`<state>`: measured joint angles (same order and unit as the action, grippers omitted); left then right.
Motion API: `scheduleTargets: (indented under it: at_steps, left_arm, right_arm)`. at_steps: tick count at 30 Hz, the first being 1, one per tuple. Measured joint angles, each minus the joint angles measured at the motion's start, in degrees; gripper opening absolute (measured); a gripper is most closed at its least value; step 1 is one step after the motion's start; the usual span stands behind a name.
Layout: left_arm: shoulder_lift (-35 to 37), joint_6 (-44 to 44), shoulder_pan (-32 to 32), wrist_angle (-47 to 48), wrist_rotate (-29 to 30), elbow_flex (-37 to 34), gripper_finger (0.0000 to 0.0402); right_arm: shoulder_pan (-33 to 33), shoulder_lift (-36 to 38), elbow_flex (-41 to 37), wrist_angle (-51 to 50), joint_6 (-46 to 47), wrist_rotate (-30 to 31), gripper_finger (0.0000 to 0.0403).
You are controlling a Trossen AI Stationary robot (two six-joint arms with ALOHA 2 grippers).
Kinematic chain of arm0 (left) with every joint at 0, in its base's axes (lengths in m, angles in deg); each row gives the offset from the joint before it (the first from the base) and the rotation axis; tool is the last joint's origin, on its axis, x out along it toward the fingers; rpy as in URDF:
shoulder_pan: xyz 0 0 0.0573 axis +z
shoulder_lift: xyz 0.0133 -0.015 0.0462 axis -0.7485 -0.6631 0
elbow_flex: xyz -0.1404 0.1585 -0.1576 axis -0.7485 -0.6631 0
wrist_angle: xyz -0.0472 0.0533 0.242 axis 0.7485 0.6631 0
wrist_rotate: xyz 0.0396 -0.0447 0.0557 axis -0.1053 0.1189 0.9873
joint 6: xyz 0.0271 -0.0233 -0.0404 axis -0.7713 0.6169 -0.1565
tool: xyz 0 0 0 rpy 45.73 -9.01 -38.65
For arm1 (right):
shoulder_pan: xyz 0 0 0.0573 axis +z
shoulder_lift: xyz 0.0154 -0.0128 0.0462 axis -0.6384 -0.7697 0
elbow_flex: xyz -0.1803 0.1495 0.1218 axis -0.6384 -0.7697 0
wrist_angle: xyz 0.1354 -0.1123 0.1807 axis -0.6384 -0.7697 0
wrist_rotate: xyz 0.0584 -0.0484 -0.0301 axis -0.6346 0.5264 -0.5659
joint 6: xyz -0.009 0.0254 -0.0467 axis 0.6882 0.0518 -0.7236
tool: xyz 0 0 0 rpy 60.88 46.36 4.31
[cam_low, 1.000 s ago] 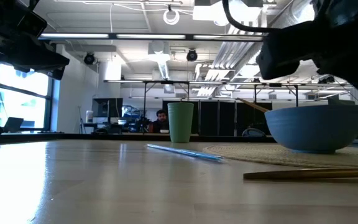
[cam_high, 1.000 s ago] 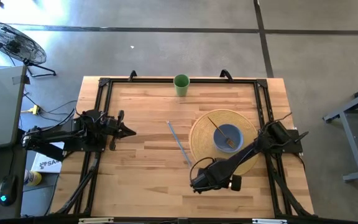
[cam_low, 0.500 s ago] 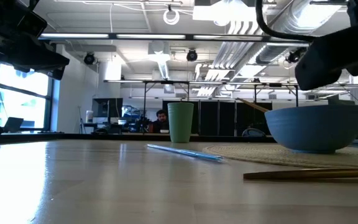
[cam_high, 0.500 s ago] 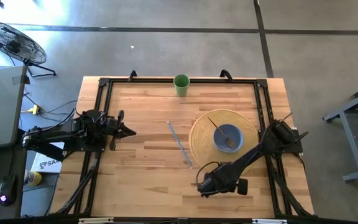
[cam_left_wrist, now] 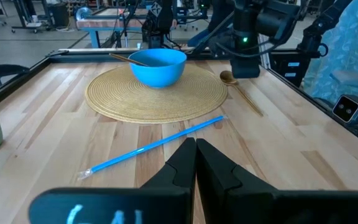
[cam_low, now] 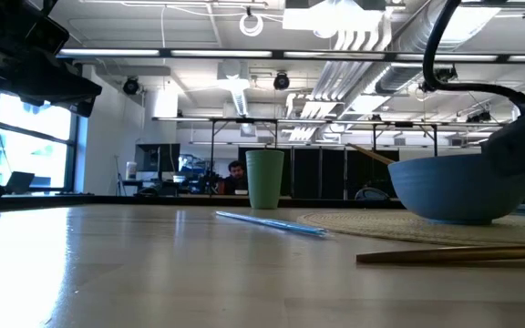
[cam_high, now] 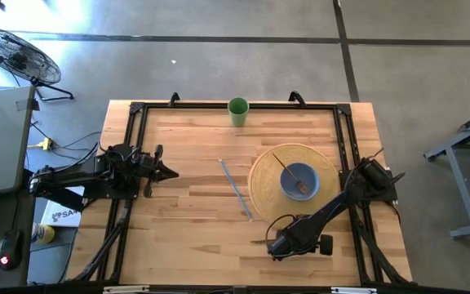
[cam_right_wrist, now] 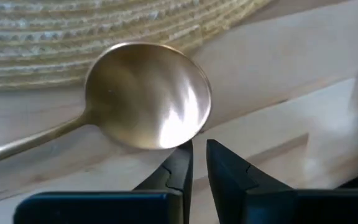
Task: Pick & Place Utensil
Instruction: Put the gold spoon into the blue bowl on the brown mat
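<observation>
Gold and shiny, the spoon [cam_right_wrist: 146, 93] lies flat on the wooden table [cam_high: 186, 212], with its round end just beside the edge of the woven mat [cam_high: 269, 184]. This looks like the utensil to pick up, and it is not picked up yet.

The right gripper [cam_right_wrist: 194, 163] sits low over the table, right next to the round end of the spoon. Its two fingers are almost together, with only a thin gap showing between them, and nothing is between them. The tips point at the rim of the spoon's bowl. I think the gripper is low like this so it can get at the spoon, but a spoon lying flat is hard to grab, because there is little to pinch. The fingers would need to open first.

The left gripper [cam_left_wrist: 196, 163] waits near the left side of the table, with its fingers pressed together and empty.

On the mat stands a blue bowl [cam_high: 300, 178] with another stick-like utensil [cam_high: 286, 167] leaning in it. A blue straw [cam_high: 236, 189] lies on the bare wood, just left of the mat. A green cup [cam_high: 238, 112] stands far off at the back edge.

The mat's edge is very close to the spoon, so the gripper could bump it. The straw and cup are well out of the way.
</observation>
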<state>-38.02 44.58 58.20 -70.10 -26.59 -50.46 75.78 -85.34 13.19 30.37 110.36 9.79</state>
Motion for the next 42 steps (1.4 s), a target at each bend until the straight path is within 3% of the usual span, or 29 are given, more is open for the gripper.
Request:
scheduleTargets:
  at_steps: [42]
  left_arm:
    - [0.0,0.0,0.0,0.0,0.0,0.0,0.001]
  right_arm:
    - [-6.5,2.6,-0.4,-6.1,-9.4,14.3,0.0032]
